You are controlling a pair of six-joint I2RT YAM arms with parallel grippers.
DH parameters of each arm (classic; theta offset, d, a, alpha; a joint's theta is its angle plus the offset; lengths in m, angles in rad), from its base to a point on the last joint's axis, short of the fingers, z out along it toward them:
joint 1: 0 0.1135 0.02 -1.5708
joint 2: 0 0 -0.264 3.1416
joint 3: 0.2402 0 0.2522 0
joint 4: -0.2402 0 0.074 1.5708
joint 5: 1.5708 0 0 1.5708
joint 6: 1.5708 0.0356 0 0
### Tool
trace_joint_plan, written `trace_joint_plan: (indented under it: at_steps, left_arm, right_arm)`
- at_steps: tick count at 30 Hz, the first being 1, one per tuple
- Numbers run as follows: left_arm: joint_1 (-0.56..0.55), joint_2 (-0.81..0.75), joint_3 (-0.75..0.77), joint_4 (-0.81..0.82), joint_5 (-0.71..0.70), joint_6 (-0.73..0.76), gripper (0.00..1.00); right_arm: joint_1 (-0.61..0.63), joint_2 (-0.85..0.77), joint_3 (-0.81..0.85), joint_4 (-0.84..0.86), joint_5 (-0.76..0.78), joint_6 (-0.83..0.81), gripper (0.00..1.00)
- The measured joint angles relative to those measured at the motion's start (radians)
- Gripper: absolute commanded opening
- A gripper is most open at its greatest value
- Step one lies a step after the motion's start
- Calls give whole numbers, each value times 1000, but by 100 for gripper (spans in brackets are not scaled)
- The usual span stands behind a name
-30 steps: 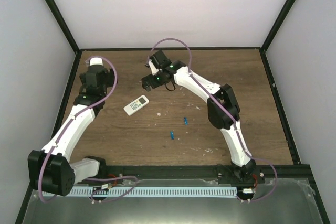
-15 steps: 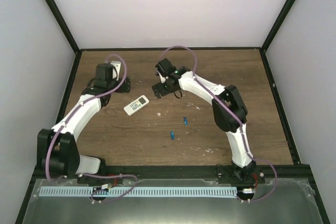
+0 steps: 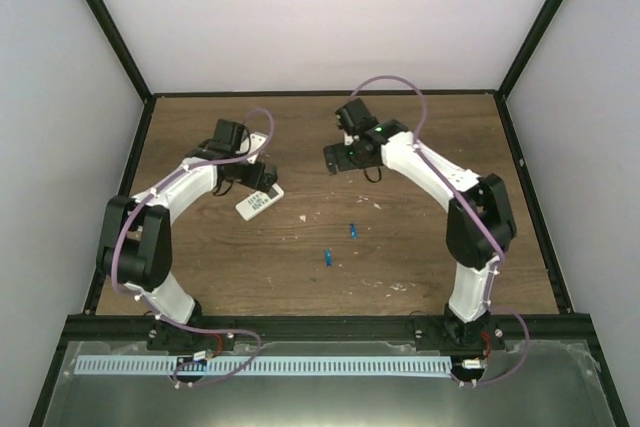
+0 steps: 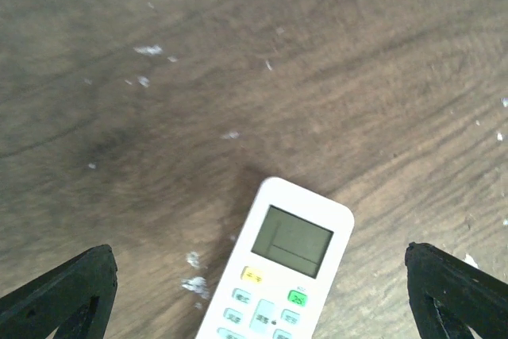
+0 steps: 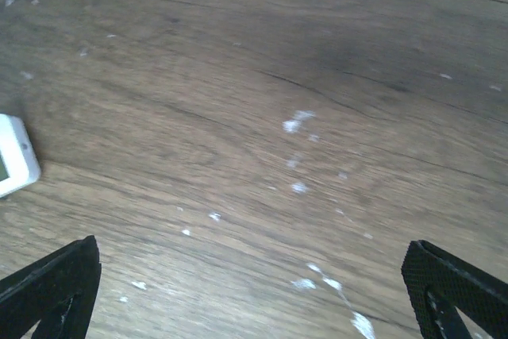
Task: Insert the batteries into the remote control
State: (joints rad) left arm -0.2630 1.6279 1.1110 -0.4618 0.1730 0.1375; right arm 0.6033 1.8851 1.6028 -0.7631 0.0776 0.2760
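Both hands wide open and empty; batteries untouched.

Top view: remote control lies at 9 o'clock from surface centre, left hand over its far end; right hand at 12 o'clock; upper battery and lower battery near centre. Left wrist: remote display-up between spread fingers, ungripped. Right wrist: only the remote's corner, at 9 o'clock. Risk: battery bay likely underneath; flipping may skid the remote, and pinched batteries may roll.

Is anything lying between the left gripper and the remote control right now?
Nothing visible. The open left gripper hangs over the remote control, which lies display-up on the wooden table; only small white flecks lie beside it.
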Motion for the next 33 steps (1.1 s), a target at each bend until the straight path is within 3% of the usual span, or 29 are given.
trace_joint_plan:
  at_steps: [7,22,33]
  left_arm:
    - [-18,84,43,-105,30,54,100]
    - [-109,211,109,-222,-27,107,100]
    - [-113,240,146,-239,-109,109,100]
  right_arm:
    - [-93,-114,-81,-22,14,18,100]
    - [-97,-117,-111,-46,26,17,100]
    - [-97,-117,-111,-57,30,13,100]
